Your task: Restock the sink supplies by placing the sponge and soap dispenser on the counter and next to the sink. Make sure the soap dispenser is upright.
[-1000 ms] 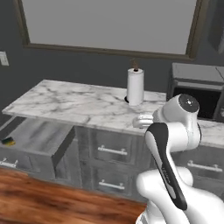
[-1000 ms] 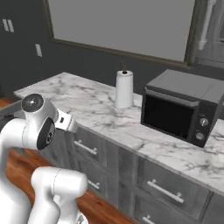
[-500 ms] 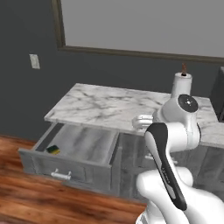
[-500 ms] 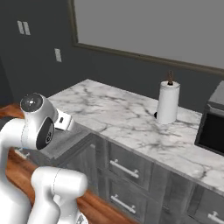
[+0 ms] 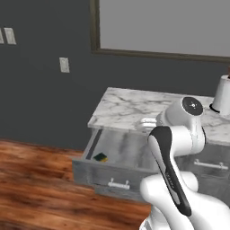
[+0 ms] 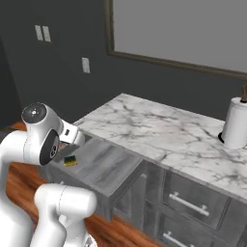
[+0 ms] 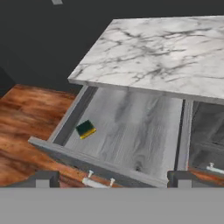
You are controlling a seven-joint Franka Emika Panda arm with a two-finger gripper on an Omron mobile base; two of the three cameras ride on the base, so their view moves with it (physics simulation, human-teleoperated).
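The sponge (image 7: 85, 129), yellow with a dark green top, lies at the left side of an open grey drawer (image 7: 131, 131), close to its front corner. It also shows as sponge (image 5: 100, 157) and sponge (image 6: 71, 160) in the base views. Above the drawer runs the white marble counter (image 7: 166, 52). My gripper (image 7: 113, 180) hovers above and in front of the drawer, open, its fingertips (image 7: 43, 178) far apart with nothing between them. The soap dispenser and the sink are out of view.
A white paper-towel roll (image 6: 236, 123) stands on the counter at the far right. Closed drawers with bar handles (image 6: 188, 205) sit right of the open one. Wooden floor (image 5: 36, 179) lies to the left, with a dark wall and a framed window (image 5: 161, 27) behind.
The whole scene has slid right as the base drove left: the microwave is gone from view, the counter's left end and the open drawer with the sponge are now central.
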